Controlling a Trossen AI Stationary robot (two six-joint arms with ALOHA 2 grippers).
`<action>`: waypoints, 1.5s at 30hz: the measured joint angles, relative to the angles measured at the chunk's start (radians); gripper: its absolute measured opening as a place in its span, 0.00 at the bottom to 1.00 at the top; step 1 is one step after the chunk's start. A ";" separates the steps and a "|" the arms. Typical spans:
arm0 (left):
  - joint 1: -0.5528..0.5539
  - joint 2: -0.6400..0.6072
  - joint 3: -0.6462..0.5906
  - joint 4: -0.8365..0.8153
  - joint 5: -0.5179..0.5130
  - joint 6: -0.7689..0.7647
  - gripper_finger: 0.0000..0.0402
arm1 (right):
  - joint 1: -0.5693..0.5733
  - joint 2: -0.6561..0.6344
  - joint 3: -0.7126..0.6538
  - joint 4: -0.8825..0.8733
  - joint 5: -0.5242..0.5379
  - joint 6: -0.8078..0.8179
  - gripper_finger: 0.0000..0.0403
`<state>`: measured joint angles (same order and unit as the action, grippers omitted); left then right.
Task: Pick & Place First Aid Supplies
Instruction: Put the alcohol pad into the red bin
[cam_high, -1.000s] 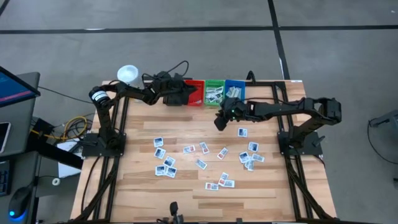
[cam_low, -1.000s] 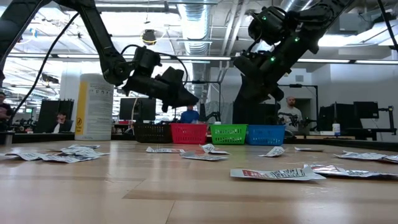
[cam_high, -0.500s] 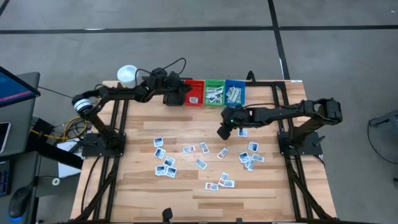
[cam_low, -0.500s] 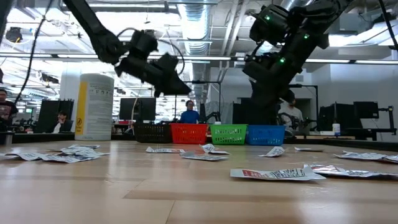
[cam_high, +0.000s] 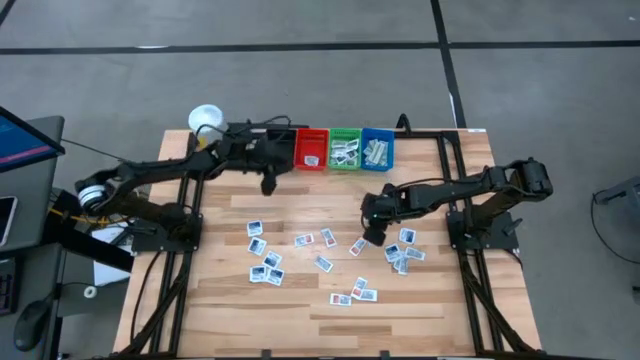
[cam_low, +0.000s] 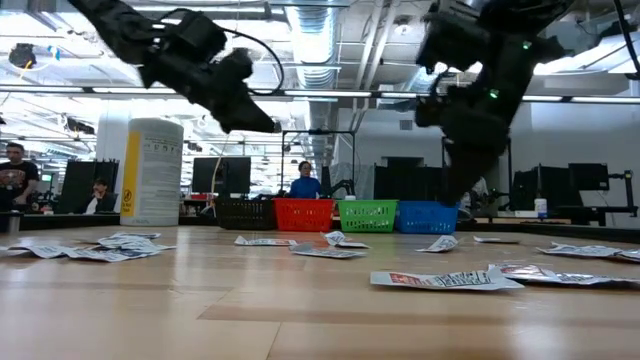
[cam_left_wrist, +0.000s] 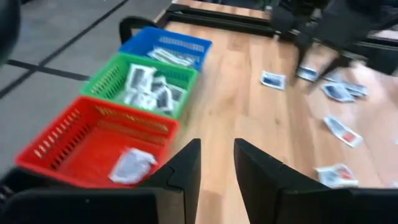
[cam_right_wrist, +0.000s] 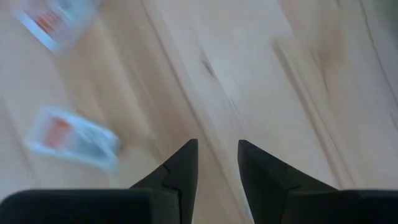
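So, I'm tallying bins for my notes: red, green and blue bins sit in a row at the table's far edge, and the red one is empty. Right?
Not quite: the red bin is not empty; the left wrist view shows one white packet lying in it. The rest holds: red, green bin and blue bin sit in a row at the far edge.

We list the table (cam_high: 220, 300) as pale wood planks with visible grain and a smooth, faintly glossy finish. The red bin (cam_left_wrist: 93, 140), green bin (cam_left_wrist: 146, 81) and blue bin (cam_left_wrist: 165, 46) look like moulded plastic mesh. We record the first aid supplies (cam_high: 262, 260) as flat white packets, slightly shiny. The fingers (cam_right_wrist: 180, 168) appear matt black plastic.
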<state>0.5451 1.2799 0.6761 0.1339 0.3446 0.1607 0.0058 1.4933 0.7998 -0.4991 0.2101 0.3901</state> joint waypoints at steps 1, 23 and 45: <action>-0.010 -0.021 -0.021 0.000 0.000 -0.015 0.24 | 0.000 0.000 0.000 -0.043 0.001 0.000 0.27; -0.192 -0.182 -0.154 0.016 -0.143 -0.095 0.24 | 0.135 -0.008 -0.190 -0.012 0.290 -0.154 0.27; -0.191 -0.182 -0.154 0.024 -0.214 -0.094 0.24 | 0.100 -0.062 -0.136 0.149 0.206 -0.187 0.27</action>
<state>0.3542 1.0981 0.5217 0.1577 0.1310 0.0668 0.1057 1.4309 0.6641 -0.3503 0.4165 0.2031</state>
